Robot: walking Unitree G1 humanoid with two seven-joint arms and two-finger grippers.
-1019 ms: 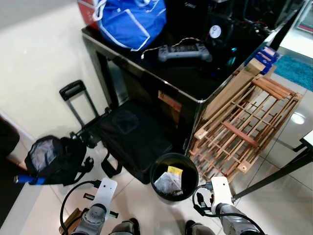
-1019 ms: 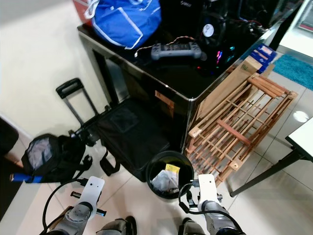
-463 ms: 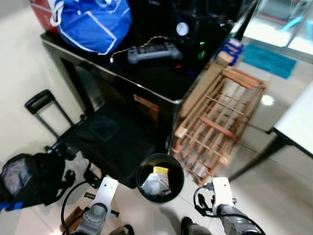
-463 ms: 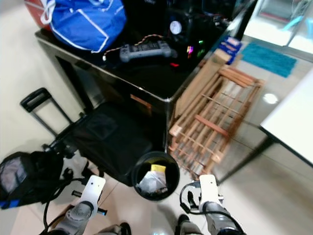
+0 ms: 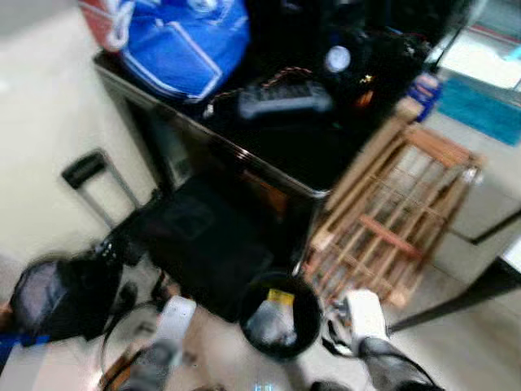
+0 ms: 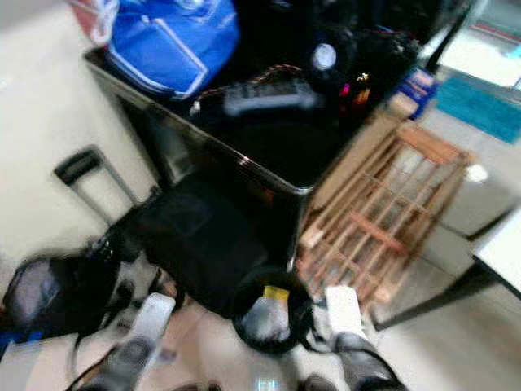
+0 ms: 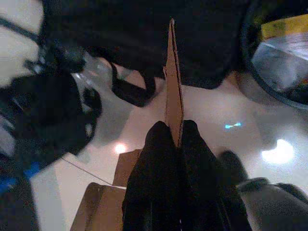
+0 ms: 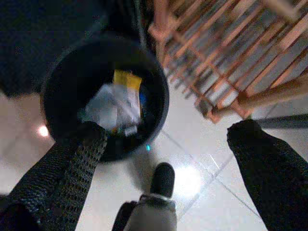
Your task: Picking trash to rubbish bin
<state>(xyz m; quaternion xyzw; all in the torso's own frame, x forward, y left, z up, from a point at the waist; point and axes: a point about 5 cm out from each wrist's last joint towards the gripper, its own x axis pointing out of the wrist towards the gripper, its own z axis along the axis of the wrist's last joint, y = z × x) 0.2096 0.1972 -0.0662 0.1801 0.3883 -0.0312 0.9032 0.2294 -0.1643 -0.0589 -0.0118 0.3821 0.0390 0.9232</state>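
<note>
While the head views are blurred, a round black rubbish bin (image 5: 281,316) can be made out on the pale tiled floor (image 5: 49,122), just in front of a black glossy table (image 5: 269,155) and beside a wooden lattice rack (image 5: 391,220) that leans against the table's corner. Crumpled trash (image 8: 115,103), pale with a yellow piece, is seen lying inside the bin. Both arms are held low and forward, one on each side of the bin. The left gripper (image 7: 172,139) is carried above the floor to the bin's left, its two black fingers pressed together on a thin cardboard sheet (image 7: 173,86), which is seen edge-on and points away from the wrist toward a black bag (image 5: 207,244) lying flat on the floor. The right gripper (image 8: 173,139) is held just to the right of the bin, its fingers (image 8: 72,163) spread wide apart with nothing between them; the bin's rim is seen past the one finger and the rack's feet past the other. A blue bag (image 5: 183,45) and a dark handheld controller (image 5: 281,98) are seen on the table, and a dark backpack (image 5: 65,297) is seen on the floor at the far left.
</note>
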